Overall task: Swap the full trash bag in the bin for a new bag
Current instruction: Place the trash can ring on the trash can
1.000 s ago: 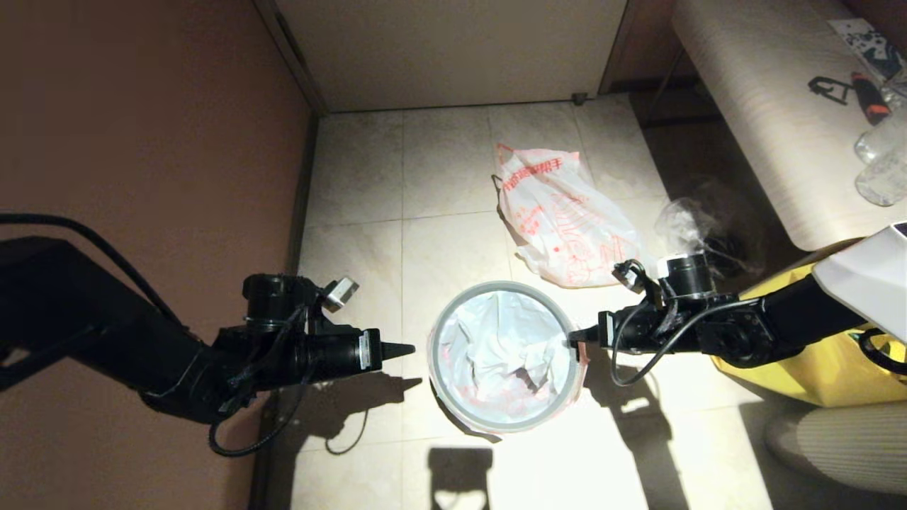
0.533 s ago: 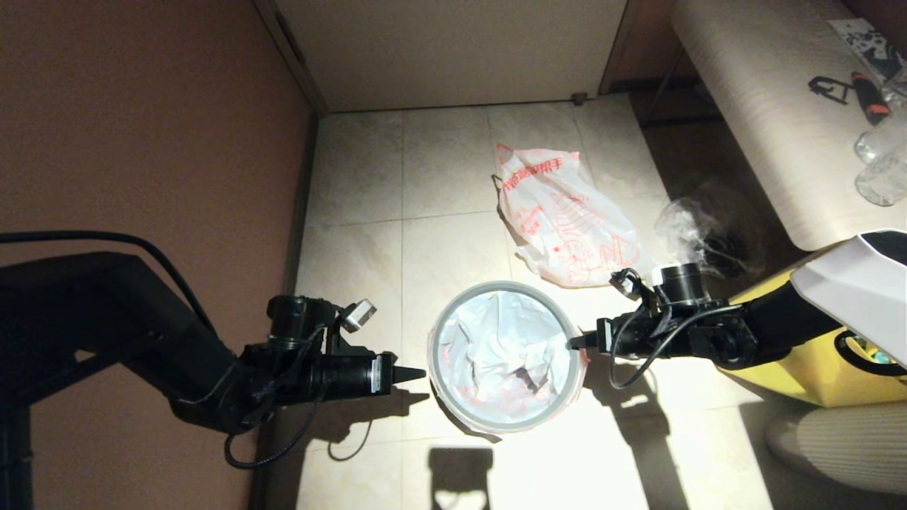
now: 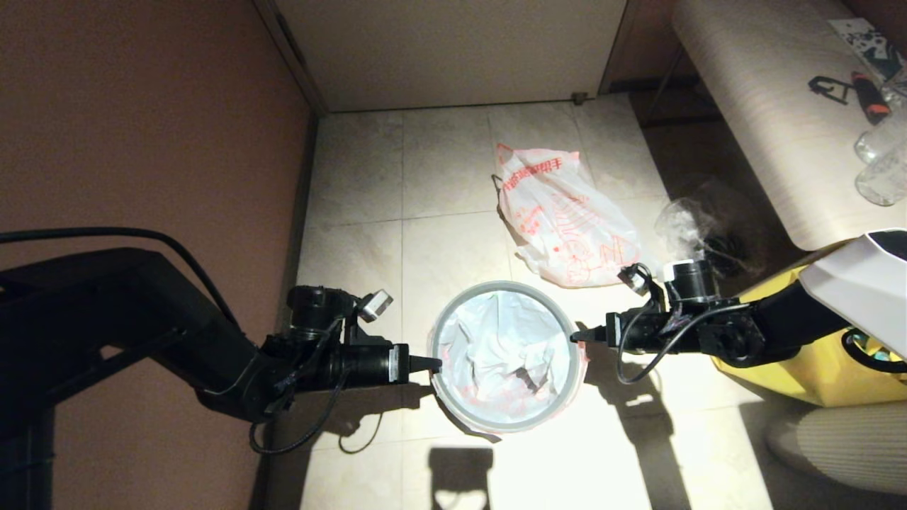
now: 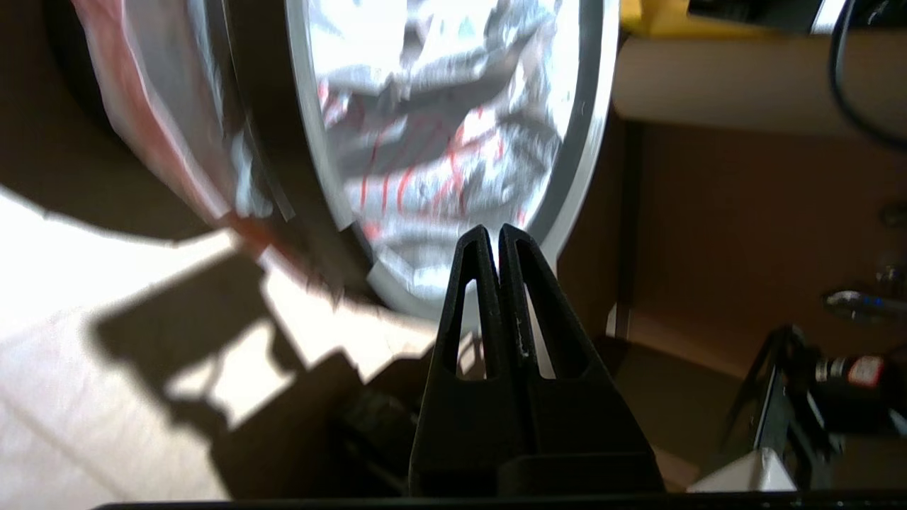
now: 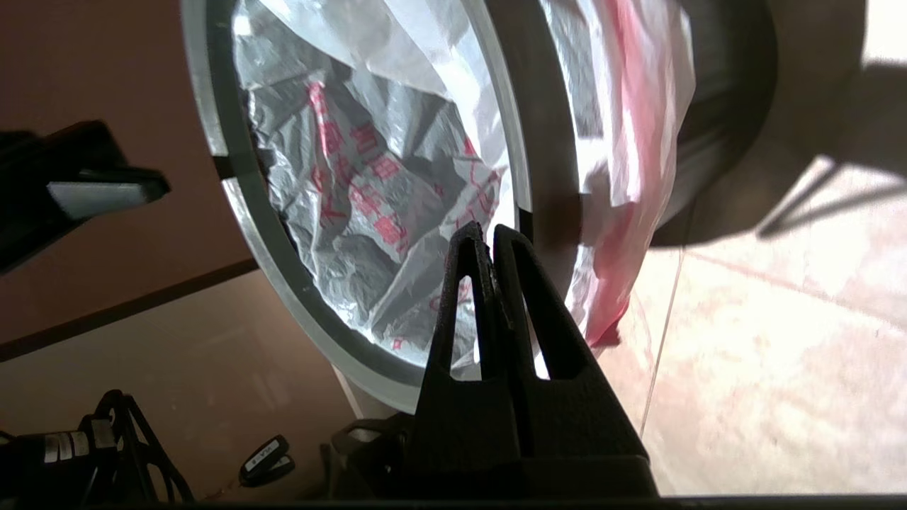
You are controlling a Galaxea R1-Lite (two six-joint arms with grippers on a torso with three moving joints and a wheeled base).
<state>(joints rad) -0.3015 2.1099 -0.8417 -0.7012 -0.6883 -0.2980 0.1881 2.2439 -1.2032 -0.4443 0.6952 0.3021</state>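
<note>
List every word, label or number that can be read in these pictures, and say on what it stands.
No text can be read for certain.
White plastic shopping bag on the floor: bold red-orange characters, too small to read.
Cloudy-white translucent bag lining the round grey bin: red characters, crumpled and unreadable.
Small label on a dark object: blurred.
</note>
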